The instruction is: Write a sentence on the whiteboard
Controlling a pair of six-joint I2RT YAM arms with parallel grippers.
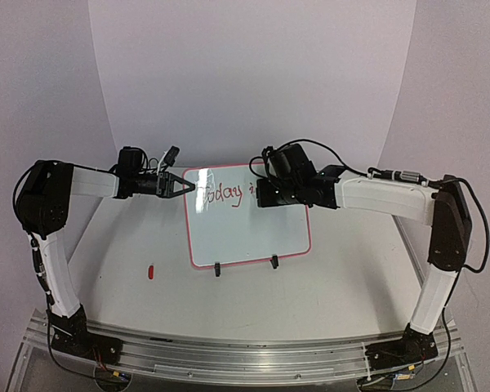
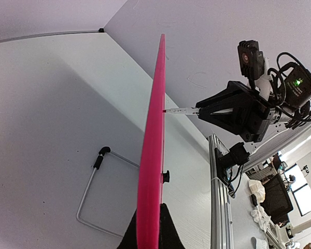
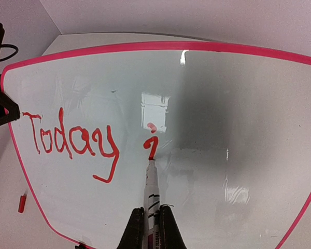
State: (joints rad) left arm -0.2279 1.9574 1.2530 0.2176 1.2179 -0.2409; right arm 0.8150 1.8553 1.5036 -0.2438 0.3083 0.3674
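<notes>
We log the right gripper [image 3: 151,220] clamped on the marker [image 3: 151,187], tip touching the whiteboard [image 1: 249,237] mid-table toward the far edge. The sentence [image 3: 72,140] runs rightward into bare board, and the left gripper [image 1: 180,185] pinches the board's left edge.

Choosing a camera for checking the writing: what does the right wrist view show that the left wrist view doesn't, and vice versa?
Only right wrist: the sentence so far, "Today i", and a small red piece beside the board. Only left wrist: the whiteboard edge-on, with a bent wire behind it. Both: the pink frame and the marker, tip on the board, in the shut right gripper.
</notes>
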